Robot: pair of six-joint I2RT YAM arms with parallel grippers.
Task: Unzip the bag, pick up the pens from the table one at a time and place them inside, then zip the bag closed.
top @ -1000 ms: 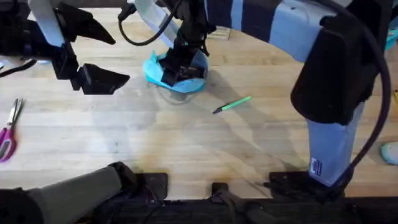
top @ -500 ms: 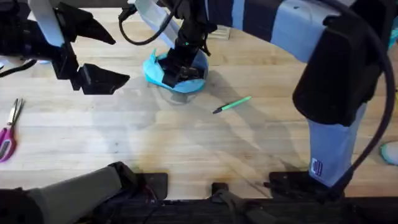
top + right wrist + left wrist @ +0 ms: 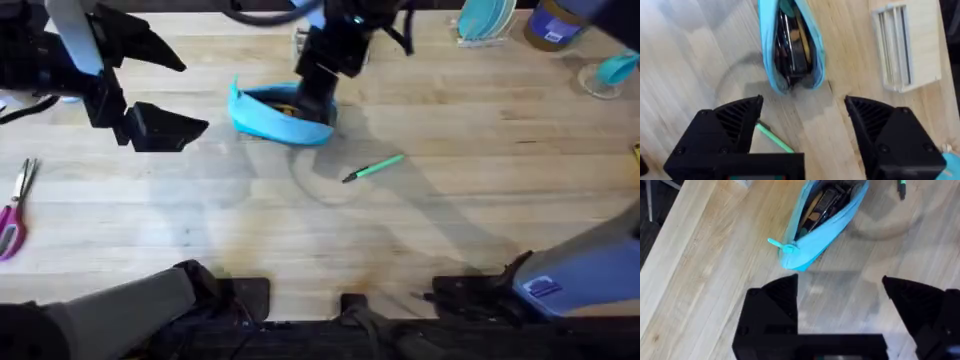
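Your right tool (image 3: 318, 88) sits above the far end of the bag (image 3: 280, 112), with its two black fingers (image 3: 732, 122) spread wide and gripping nothing. In the right wrist view the bag's near end lies between and just beyond those fingers, not touched by either one. Your left tool (image 3: 150, 100) hangs over the left part of the counter (image 3: 200, 220), well apart from the bag, and its fingers (image 3: 772, 305) are likewise spread with only bare wood between them.

The bag lies on the counter with its zip open. You can see dark and tan items inside through the gap, though they are too small to name. Its small teal pull tab (image 3: 781, 246) sticks out at the end that faces your left tool.

One light-green pen (image 3: 373, 168) lies flat on the counter, near the bag on the side toward your right arm's base, not touching it. Pink-handled scissors (image 3: 14, 212) rest at the far left edge of the counter.
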